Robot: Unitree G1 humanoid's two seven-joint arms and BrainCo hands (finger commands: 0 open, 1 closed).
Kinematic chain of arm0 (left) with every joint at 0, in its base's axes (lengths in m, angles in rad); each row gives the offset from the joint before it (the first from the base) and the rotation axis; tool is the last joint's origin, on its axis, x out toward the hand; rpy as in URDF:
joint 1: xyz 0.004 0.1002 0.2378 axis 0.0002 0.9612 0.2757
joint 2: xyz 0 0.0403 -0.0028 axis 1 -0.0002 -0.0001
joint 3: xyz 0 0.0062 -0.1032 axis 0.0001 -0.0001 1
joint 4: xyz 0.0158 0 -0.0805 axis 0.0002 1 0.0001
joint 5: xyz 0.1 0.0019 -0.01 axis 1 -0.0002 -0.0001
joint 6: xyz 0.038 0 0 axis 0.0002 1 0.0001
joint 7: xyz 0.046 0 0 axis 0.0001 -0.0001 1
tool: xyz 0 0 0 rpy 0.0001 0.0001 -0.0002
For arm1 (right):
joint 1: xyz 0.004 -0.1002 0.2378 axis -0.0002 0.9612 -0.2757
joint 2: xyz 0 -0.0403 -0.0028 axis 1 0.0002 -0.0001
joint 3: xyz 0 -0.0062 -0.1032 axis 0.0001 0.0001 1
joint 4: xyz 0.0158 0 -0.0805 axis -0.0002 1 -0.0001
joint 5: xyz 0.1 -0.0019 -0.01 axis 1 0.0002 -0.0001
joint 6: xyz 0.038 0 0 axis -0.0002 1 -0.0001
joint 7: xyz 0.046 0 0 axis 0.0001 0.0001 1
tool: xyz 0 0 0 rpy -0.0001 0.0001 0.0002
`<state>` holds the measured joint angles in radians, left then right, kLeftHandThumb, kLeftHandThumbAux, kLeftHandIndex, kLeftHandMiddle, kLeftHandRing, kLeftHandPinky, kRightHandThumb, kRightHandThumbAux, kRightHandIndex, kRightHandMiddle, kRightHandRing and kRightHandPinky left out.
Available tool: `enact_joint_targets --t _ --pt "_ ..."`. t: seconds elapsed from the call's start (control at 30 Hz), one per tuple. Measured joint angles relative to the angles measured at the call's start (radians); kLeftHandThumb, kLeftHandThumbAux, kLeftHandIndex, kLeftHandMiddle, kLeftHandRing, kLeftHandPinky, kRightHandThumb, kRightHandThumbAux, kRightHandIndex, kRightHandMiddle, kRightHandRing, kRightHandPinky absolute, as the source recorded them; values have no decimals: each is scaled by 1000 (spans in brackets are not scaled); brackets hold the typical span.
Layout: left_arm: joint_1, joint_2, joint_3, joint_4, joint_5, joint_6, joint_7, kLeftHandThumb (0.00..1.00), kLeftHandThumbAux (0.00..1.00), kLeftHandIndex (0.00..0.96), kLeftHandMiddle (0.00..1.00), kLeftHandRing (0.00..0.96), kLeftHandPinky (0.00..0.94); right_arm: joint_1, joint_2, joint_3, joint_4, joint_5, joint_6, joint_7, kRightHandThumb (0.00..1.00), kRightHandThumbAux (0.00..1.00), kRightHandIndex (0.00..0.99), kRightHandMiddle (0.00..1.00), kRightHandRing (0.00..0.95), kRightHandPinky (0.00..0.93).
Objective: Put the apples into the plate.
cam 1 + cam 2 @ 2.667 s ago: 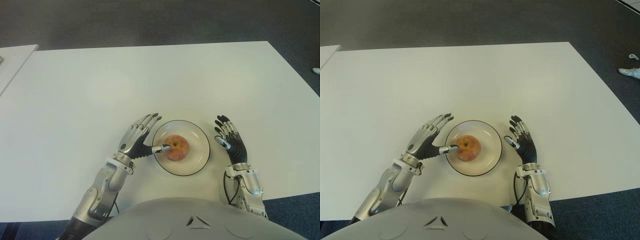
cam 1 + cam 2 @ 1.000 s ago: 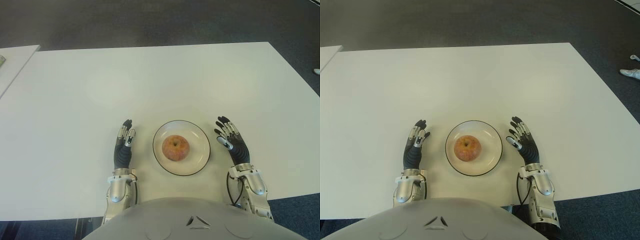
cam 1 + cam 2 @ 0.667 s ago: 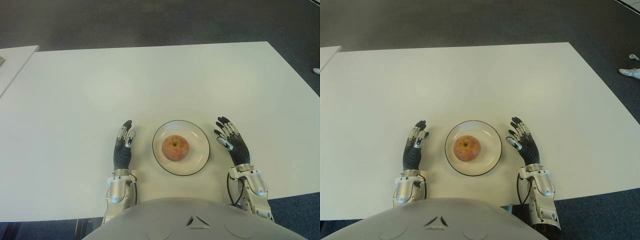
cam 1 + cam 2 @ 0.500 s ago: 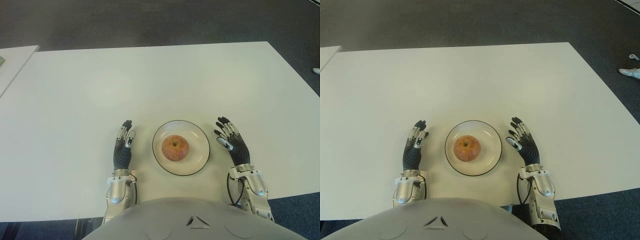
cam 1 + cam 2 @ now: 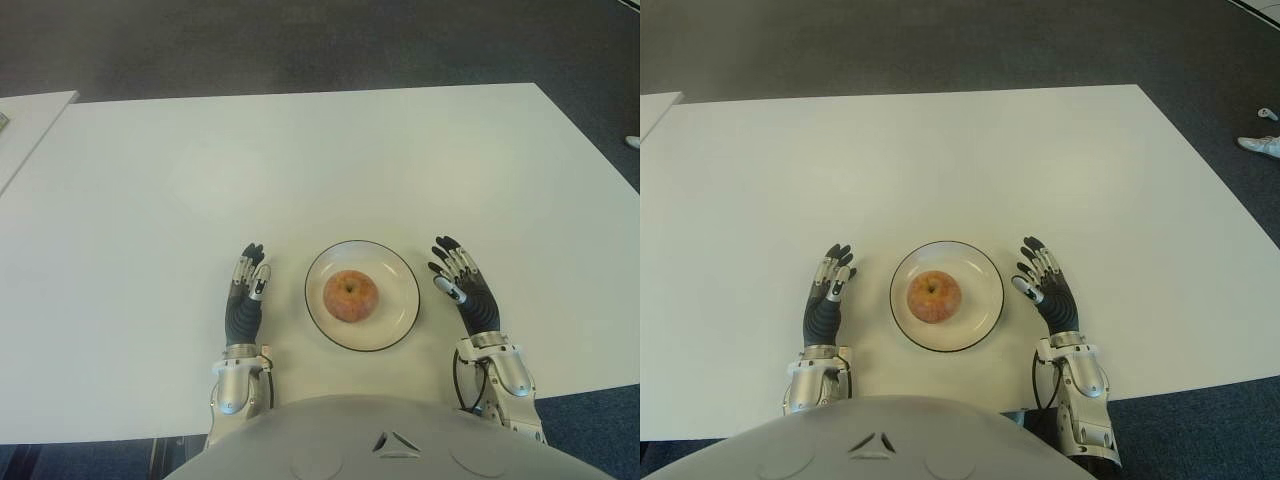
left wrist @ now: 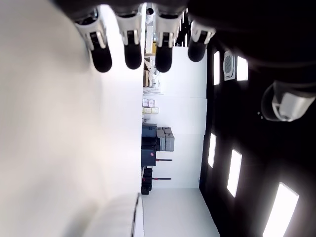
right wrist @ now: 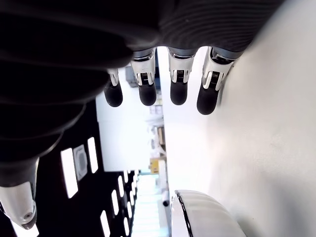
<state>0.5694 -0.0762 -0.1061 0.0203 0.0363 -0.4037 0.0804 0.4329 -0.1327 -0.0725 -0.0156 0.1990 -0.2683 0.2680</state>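
Resting unchanged: apple on plate; left hand drawn back slightly.

The left hand and right hand both show low before the robot's torso, fingers extended, relaxed and holding nothing, forearms drawn back.

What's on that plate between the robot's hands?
One apple sits on the white plate, near its middle. The plate surface directly beneath the apple is covered, so hidden.

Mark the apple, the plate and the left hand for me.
apple (image 5: 351,295), left eye view, middle of the fruit.
plate (image 5: 397,275), left eye view, bare inner surface near the rim.
left hand (image 5: 243,305), left eye view, back of the hand.
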Motion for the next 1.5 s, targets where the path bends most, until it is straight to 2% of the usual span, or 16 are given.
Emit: enact_joint_targets --t 0.27,0.53,0.77,1.03,1.5 --pt "5 5 5 -16 12 22 -5 0 415 46 105 96 97 -5 -3 5 -12 -7 30 -20 149 604 65 74 34 30" --pt "23 12 4 -52 110 45 35 0 446 20 74 64 64 -13 -13 7 -48 -32 116 -60 132 632 40 64 28 38" --pt "60 20 2 -79 189 45 70 0 442 22 80 69 70 -1 -24 6 -94 -38 165 -70 116 622 28 48 10 6" --pt "98 24 -3 -125 198 70 70 0 423 18 67 56 64 45 -47 11 -158 -37 220 -60 117 565 30 32 0 0" --pt "128 34 -26 -169 180 106 57 0 407 0 47 43 66 53 -48 11 -196 -37 269 -62 122 558 28 23 0 0"
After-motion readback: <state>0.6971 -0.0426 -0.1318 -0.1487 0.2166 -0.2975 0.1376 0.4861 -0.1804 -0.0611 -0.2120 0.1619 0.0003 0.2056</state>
